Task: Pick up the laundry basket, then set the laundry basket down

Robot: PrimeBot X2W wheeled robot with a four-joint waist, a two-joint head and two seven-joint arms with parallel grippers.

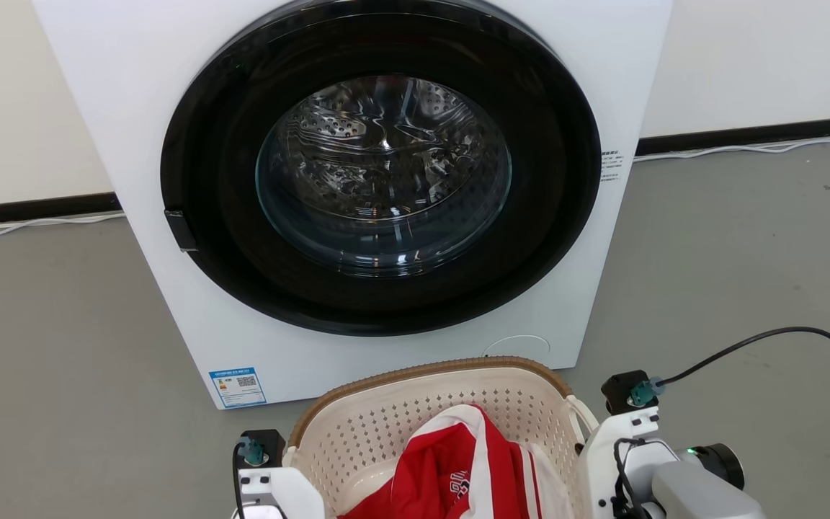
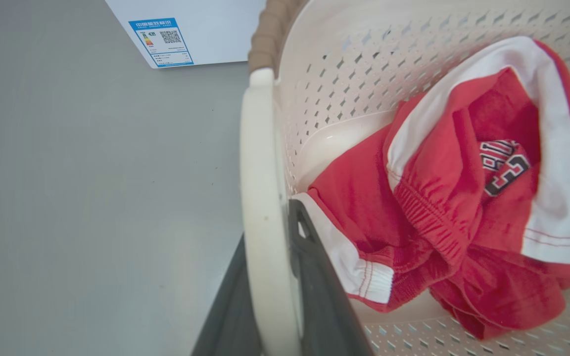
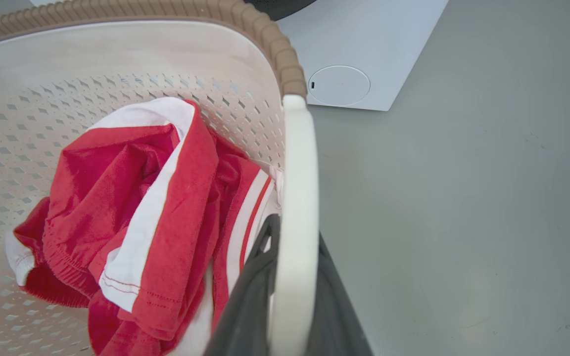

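A grey floor (image 1: 746,252) runs back to a pale wall. On it stands a white front-loading washer (image 1: 386,180), its round dark door closed over a shiny steel drum.

Just in front of the washer, low in my head view, is the laundry basket (image 1: 429,404). It is cream plastic with perforated walls and a brown woven-look rim. Inside lies a crumpled red garment with white stripes (image 1: 458,468).

A white loop handle rises on each side of the basket. My left gripper (image 2: 267,232) has one dark finger inside the left handle (image 2: 258,173) and one outside, pinched narrow on the loop. My right gripper (image 3: 292,237) clamps the right handle (image 3: 300,163) the same way.

I judge the grasp made on both sides, so the reaching part of the pick-up is done. I cannot tell from these views whether the basket's base rests on the floor or hangs just above it. Depending on that, what is left is the lift, the carry and the setting down, or the setting down alone.
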